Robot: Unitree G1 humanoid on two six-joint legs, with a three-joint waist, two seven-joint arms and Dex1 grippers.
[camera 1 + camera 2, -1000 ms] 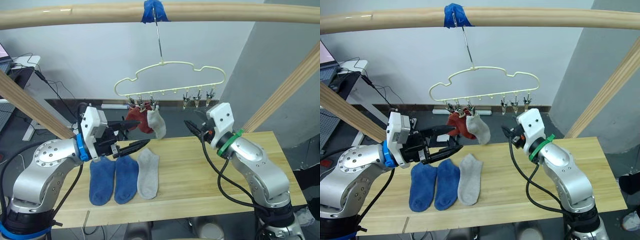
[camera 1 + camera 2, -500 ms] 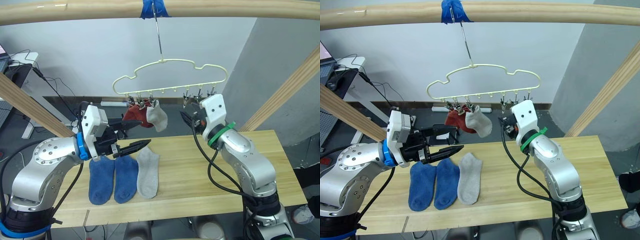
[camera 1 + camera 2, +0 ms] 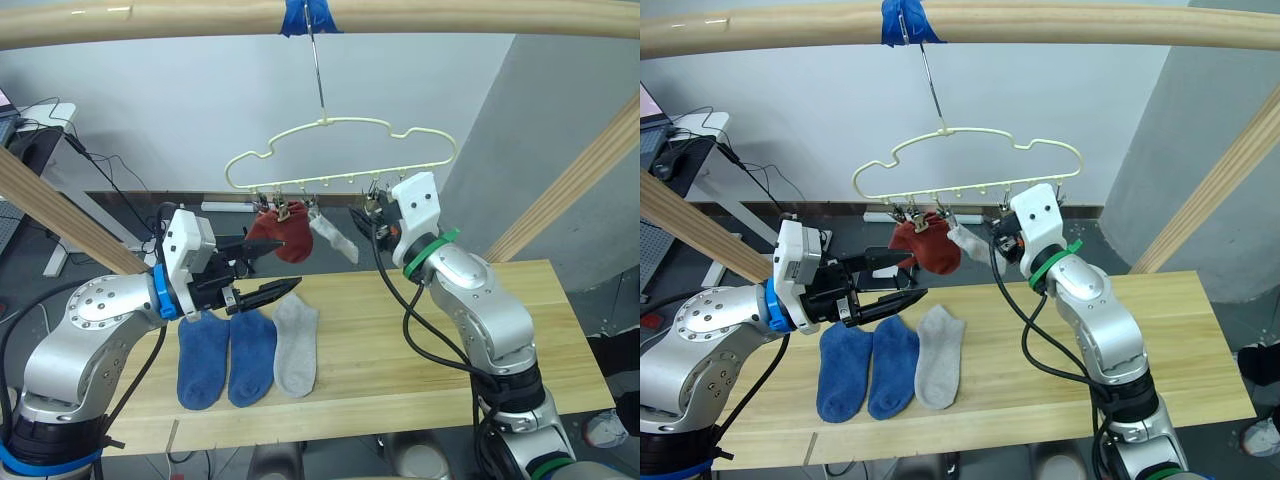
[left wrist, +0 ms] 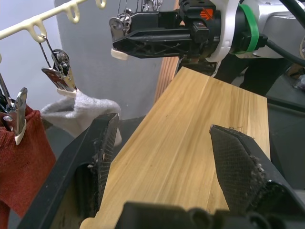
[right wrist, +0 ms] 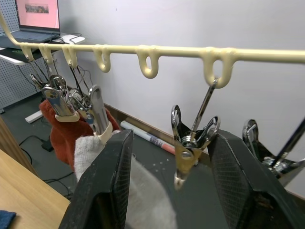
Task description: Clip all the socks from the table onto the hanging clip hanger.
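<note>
1. The right tool [image 5: 167,191] is spread wide around an empty clip [image 5: 190,143] on the hanger [image 3: 340,150], just beside the clipped grey sock [image 3: 335,240]
2. The left tool [image 3: 270,270] hovers wide and empty near the hung red socks [image 3: 283,237]
3. Two blue socks [image 3: 228,357] and a grey one [image 3: 296,343] lie on the counter [image 3: 420,360]

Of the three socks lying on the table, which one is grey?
The grey sock is the one on the robot's right end of the row, beside the two blue socks. It lies flat on the table.
</note>
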